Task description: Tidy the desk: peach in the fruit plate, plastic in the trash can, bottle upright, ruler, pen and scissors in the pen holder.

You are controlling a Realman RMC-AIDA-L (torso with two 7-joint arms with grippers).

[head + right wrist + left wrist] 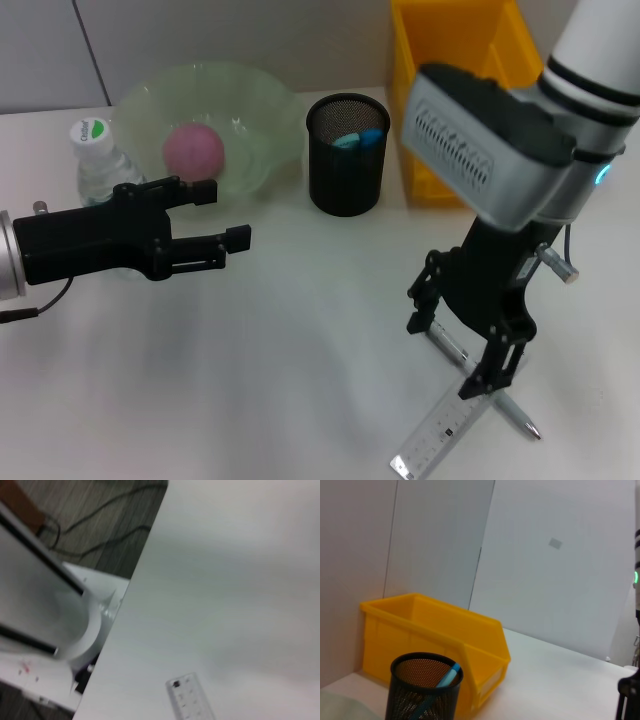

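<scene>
One ruler (pixel 440 432), one pen (pixel 490 392) (crossed) under right tool (pixel 462 352).

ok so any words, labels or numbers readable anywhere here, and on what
Nothing reads clearly.
Clear plastic bottle's white cap with green label: print too small to read.
Clear plastic ruler under the right gripper: scale marks and digits too small to read.
Grey square sticker on the wall: blank or too small.

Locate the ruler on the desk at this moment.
In the head view the clear ruler lies flat on the table's near right side, crossing the pen, directly beneath the open right gripper.
</scene>
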